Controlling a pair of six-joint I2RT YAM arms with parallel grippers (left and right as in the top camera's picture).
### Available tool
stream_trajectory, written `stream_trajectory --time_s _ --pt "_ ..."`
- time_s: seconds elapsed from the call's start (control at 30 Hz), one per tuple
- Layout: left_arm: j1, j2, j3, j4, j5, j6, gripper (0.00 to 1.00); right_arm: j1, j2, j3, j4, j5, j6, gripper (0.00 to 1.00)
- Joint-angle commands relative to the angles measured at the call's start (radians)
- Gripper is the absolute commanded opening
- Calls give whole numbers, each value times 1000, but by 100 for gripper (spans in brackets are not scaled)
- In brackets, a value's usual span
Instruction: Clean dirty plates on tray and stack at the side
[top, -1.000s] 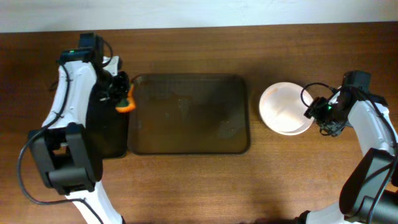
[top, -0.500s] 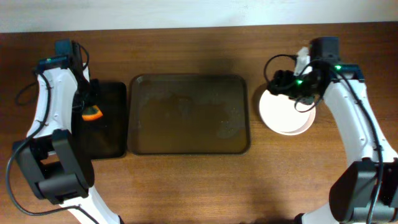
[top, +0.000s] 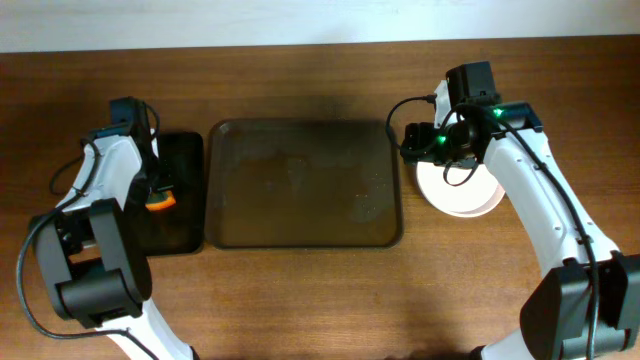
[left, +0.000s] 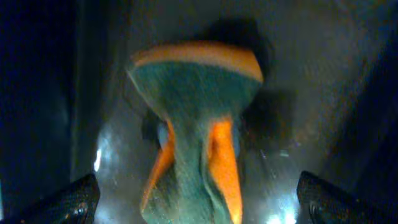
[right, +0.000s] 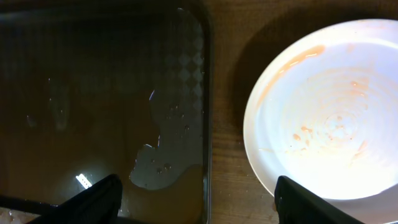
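The brown tray (top: 300, 225) lies mid-table, and its surface (right: 93, 93) shows a wet film and droplets. A white plate (top: 462, 190) sits on the wood to the right of it, with orange smears on its face (right: 323, 118). My right gripper (top: 414, 141) hangs open over the gap between tray and plate, with nothing between its fingers (right: 202, 202). My left gripper (top: 153, 183) stands open over the small black tray (top: 180, 230). An orange-and-green sponge (left: 196, 118) lies crumpled there between the spread fingertips (left: 71, 202), touching neither.
Bare wooden table (top: 320, 300) runs along the front and behind the trays. The black tray's dark rim (left: 37, 93) lies left of the sponge. A strip of wood (right: 227, 155) separates the brown tray's edge from the plate.
My left gripper has opened and let go of the sponge onto the black tray. The right arm has swung left from over the plate toward the brown tray's right edge.
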Motion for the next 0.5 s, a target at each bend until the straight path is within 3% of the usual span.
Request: stream_trajectory --time_s 0.0,0.17,0.47 --pt "1 -53 147 -92 129 -3 100 2 -13 70 -39 5 -8 79" --pt "-2 -154 338 -271 334 -3 100 -2 -21 272 -165 5 -11 79" --pt "-2 -193 339 -269 338 -3 100 -1 -54 766 -525 35 -11 79"
